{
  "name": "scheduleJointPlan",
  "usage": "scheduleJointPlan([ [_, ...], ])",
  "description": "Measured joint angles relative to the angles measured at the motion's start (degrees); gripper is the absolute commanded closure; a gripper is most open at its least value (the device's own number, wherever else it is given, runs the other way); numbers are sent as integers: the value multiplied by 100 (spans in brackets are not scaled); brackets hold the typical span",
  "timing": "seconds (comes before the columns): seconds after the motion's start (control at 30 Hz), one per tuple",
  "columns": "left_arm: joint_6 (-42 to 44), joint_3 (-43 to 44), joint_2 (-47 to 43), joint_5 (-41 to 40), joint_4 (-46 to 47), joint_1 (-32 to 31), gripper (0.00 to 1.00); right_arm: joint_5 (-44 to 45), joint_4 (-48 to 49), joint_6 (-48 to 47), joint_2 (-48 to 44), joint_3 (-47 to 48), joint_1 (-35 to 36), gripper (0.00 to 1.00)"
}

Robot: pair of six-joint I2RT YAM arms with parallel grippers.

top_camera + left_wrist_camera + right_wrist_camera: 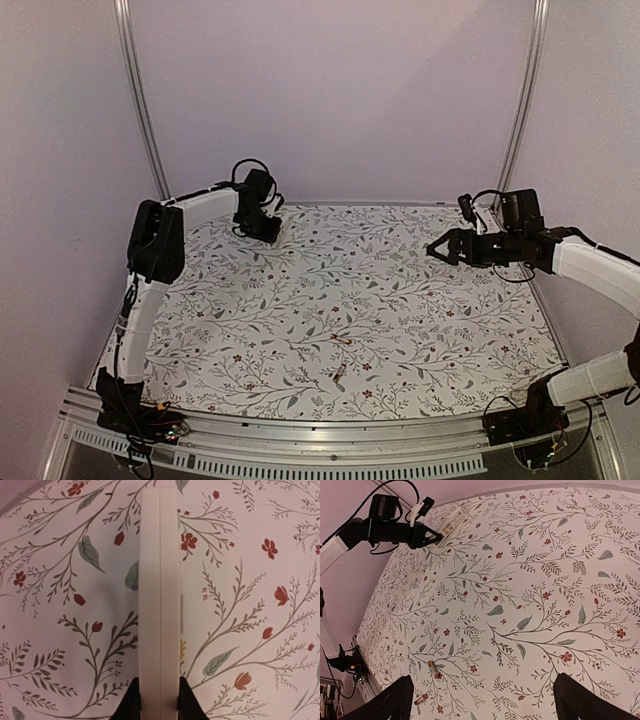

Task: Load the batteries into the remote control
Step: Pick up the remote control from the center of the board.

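Note:
My left gripper [264,226] is at the table's back left, shut on the white remote control [159,590]. In the left wrist view I see the remote edge-on, with its seam up, between the black fingertips [132,702]. The remote also shows in the right wrist view [451,522], button face visible, beside the left gripper [431,536]. The two coppery batteries [341,340] [338,377] lie apart on the floral cloth near the front middle. They also show in the right wrist view [434,669] [421,699]. My right gripper [437,248] is open and empty above the back right, far from them.
The table is covered by a floral cloth [400,300] and bounded by pale walls with metal posts [140,100] at the back corners. Cables hang by both wrists. A metal rail [330,430] runs along the front edge.

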Motion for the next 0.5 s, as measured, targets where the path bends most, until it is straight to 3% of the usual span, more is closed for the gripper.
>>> scheduleJointPlan([
  [0.27,-1381,-1816,-1792,1882,68,-50,100,439,2,-730,-1172,0,785,1],
  [0.5,-2420,-2883,-3473,3598,424,-424,100,1497,-2,-1648,-1759,0,1853,4],
])
